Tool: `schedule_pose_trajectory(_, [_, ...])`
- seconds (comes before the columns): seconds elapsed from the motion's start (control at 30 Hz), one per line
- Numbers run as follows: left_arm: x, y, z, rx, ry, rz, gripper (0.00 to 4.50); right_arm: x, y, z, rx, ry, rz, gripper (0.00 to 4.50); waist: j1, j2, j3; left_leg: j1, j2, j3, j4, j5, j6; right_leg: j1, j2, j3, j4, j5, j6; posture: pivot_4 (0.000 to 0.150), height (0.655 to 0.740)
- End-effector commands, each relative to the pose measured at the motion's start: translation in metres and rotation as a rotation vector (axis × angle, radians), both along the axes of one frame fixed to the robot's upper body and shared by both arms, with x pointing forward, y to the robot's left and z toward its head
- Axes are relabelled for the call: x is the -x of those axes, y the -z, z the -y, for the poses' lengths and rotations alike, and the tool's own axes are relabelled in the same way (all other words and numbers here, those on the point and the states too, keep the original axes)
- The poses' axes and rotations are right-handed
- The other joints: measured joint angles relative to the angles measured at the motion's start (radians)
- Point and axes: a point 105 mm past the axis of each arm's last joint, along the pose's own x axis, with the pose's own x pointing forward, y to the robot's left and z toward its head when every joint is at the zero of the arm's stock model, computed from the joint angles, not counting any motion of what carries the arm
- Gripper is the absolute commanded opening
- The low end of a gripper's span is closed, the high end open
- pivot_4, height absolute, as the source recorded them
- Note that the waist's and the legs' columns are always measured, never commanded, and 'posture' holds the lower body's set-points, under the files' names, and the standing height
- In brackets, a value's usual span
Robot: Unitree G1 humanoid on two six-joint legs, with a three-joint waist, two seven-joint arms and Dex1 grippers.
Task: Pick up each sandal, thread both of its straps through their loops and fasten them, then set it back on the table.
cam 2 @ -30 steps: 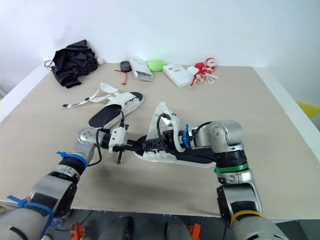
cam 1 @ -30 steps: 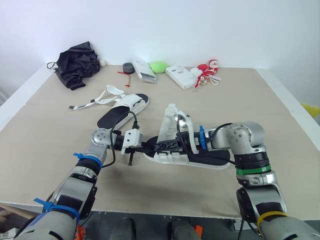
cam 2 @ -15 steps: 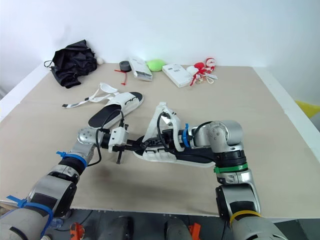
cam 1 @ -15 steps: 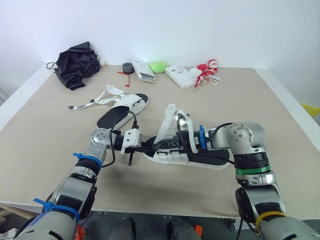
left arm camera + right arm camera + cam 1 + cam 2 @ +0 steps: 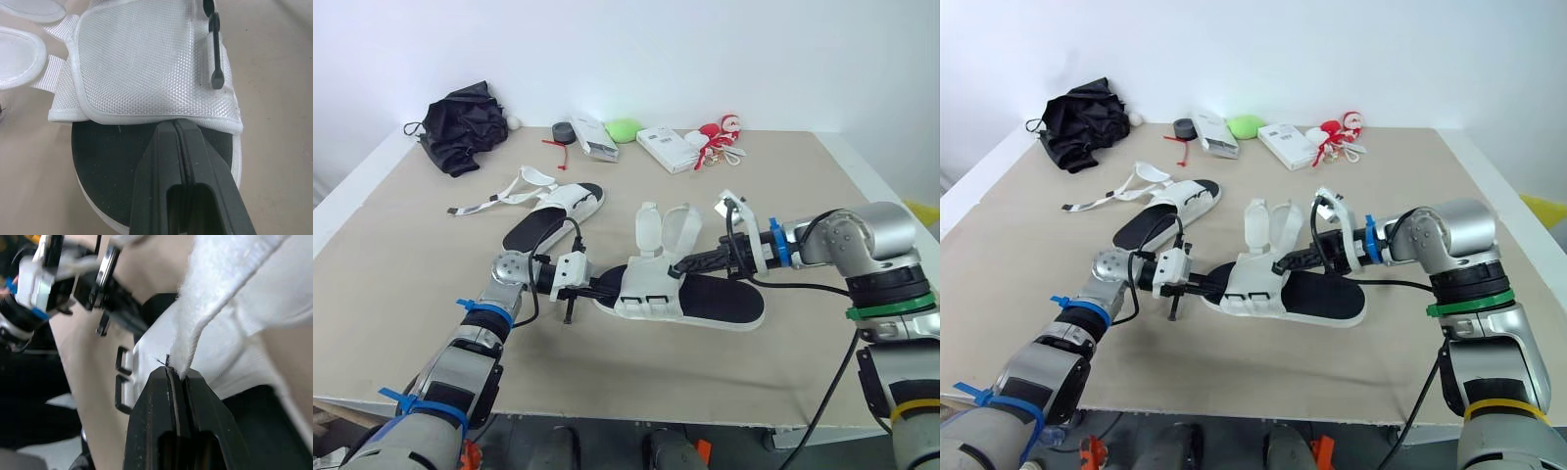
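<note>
As right tool [image 5: 675,264] drew back gripping a strap [image 5: 681,227] — left tool [image 5: 610,291] stays clenched at sandal [image 5: 724,300]

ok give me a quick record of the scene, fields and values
near sandal: flat on table, both straps standing up, unfastened
left gripper: shut, tips at the near sandal's toe end
right gripper: shut on one strap
far sandal: on table, also unfastened
</note>
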Motion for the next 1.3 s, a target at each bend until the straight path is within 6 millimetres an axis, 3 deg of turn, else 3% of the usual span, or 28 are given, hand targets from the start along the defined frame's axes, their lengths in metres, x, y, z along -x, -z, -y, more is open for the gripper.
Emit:
schedule_pose_trajectory(0.03, [0.025, 0.061, -0.019, -0.174, -0.02, -0.226, 0.0, 0.007, -0.016, -0.013, -0.048, -0.065, 0.018, 0.05, 0.0, 0.0, 0.0, 0.0, 0.0, 0.0, 0.0, 0.0, 0.0, 0.0, 0.0, 0.0, 0.0, 0.0, 0.0, 0.15, 0.74])
schedule_pose_trajectory(0.23, [0.026, 0.062, -0.019, -0.173, -0.02, -0.228, 0.0, 0.013, -0.022, -0.024, -0.087, -0.115, -0.009, 0.05, 0.0, 0.0, 0.0, 0.0, -0.001, -0.001, 0.0, 0.0, 0.0, 0.0, -0.001, -0.001, 0.0, 0.0, 0.001, 0.15, 0.74])
schedule_pose_trajectory(0.53, [0.028, 0.064, -0.018, -0.164, -0.022, -0.23, 0.0, 0.024, -0.01, -0.028, -0.063, -0.141, -0.082, 0.05, 0.0, 0.0, 0.0, 0.0, -0.001, -0.001, 0.0, 0.0, 0.0, 0.0, -0.002, -0.002, 0.0, 0.0, 0.001, 0.15, 0.74])
schedule_pose_trajectory(0.7, [0.03, 0.066, -0.019, -0.163, -0.023, -0.234, 0.0, 0.017, -0.008, -0.025, -0.052, -0.109, -0.078, 0.05, 0.0, 0.0, 0.0, 0.0, -0.001, -0.001, 0.0, 0.0, 0.0, 0.0, -0.002, -0.002, 0.0, 0.0, 0.001, 0.15, 0.74])
schedule_pose_trajectory(1.03, [0.03, 0.067, -0.019, -0.161, -0.026, -0.237, 0.0, 0.019, 0.005, -0.018, -0.009, -0.114, -0.08, 0.05, 0.0, 0.0, -0.001, 0.0, -0.001, -0.001, 0.0, 0.0, 0.0, 0.0, -0.002, -0.002, 0.0, 0.0, 0.001, 0.15, 0.74])
schedule_pose_trajectory(1.3, [0.03, 0.067, -0.02, -0.162, -0.029, -0.239, 0.0, 0.022, 0.005, -0.017, -0.018, -0.139, -0.083, 0.05, 0.0, 0.0, -0.001, 0.0, -0.001, -0.001, 0.0, 0.0, 0.0, 0.001, -0.002, -0.002, 0.0, 0.0, 0.001, 0.15, 0.74])
